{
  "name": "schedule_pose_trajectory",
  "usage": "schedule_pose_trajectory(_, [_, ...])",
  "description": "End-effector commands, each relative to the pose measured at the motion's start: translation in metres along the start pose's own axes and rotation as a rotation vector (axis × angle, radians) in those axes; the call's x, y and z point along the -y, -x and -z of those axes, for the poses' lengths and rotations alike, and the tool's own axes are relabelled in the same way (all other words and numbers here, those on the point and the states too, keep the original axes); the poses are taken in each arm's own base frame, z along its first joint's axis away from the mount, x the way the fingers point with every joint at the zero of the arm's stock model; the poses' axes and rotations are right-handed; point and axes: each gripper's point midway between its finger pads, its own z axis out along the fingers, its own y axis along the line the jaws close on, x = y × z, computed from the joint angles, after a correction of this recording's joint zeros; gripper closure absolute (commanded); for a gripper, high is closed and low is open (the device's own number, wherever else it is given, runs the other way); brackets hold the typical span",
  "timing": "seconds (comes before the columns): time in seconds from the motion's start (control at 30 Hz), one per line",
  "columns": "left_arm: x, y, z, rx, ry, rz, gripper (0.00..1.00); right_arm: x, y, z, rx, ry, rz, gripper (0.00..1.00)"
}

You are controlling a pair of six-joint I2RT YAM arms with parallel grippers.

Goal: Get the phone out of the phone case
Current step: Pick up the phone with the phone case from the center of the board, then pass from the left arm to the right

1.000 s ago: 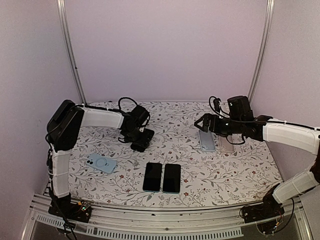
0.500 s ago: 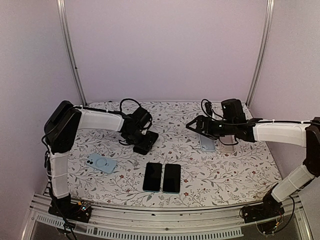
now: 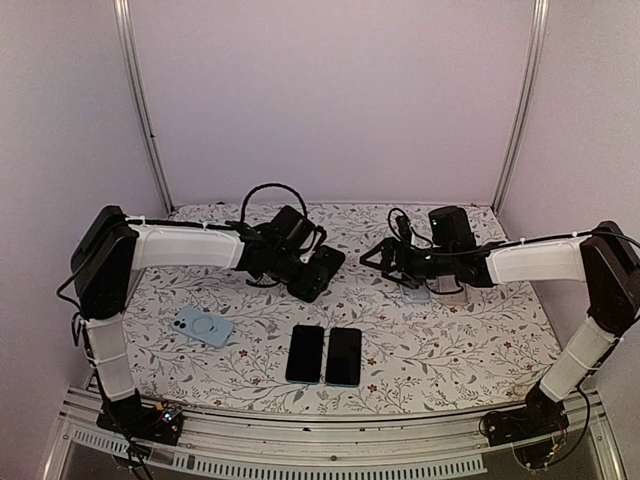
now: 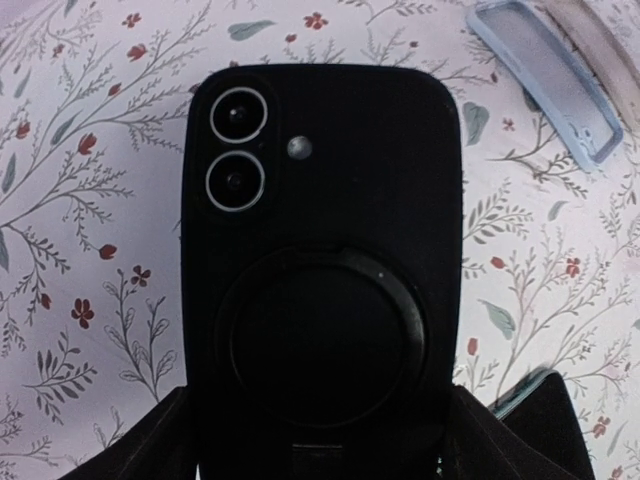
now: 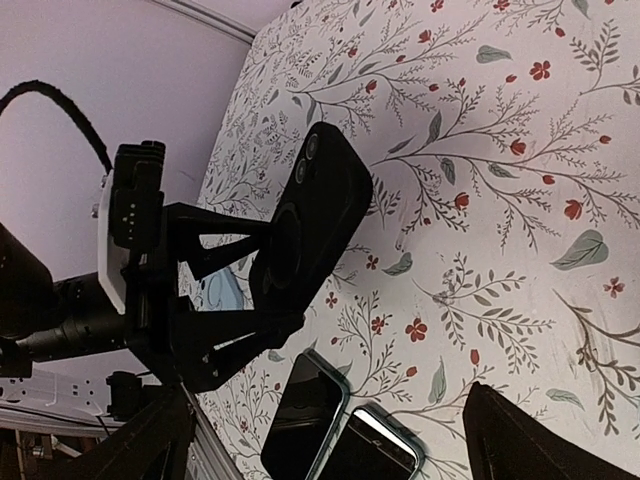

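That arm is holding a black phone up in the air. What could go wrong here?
The left end effector grips the black cased phone only at its lower end, so a tug from the open right end effector might pull it loose. It could then drop onto the two phones on the table.

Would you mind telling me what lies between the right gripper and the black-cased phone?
Nothing stands there: in the top view, only bare floral tablecloth shows in the gap between the right gripper and the black-cased phone.
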Motion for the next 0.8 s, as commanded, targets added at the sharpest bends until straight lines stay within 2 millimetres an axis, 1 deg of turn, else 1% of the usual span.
schedule_pose_trajectory(0.0, [0.042,0.043,0.037,0.182,-0.088,-0.08,0.59,-0.019,0.009,-0.007,0.011,0.083,-0.003,0.03])
schedule_pose_trajectory(0.23, [0.082,0.054,0.06,0.259,-0.158,-0.153,0.59,-0.021,0.009,-0.01,0.008,0.106,-0.037,0.05])
schedule_pose_trajectory(0.37, [0.102,0.056,0.066,0.28,-0.184,-0.184,0.59,-0.022,0.009,-0.01,0.01,0.113,-0.052,0.06])
schedule_pose_trajectory(0.43, [0.107,0.056,0.066,0.281,-0.187,-0.195,0.59,-0.023,0.011,-0.009,0.015,0.117,-0.055,0.09])
schedule_pose_trajectory(0.53, [0.112,0.056,0.066,0.282,-0.193,-0.2,0.59,-0.024,0.012,-0.007,0.026,0.119,-0.062,0.17])
schedule_pose_trajectory(0.67, [0.115,0.056,0.066,0.284,-0.198,-0.204,0.59,-0.026,0.014,-0.003,0.039,0.119,-0.065,0.29])
schedule_pose_trajectory(0.77, [0.117,0.056,0.067,0.289,-0.2,-0.207,0.59,-0.028,0.014,-0.002,0.04,0.124,-0.068,0.43])
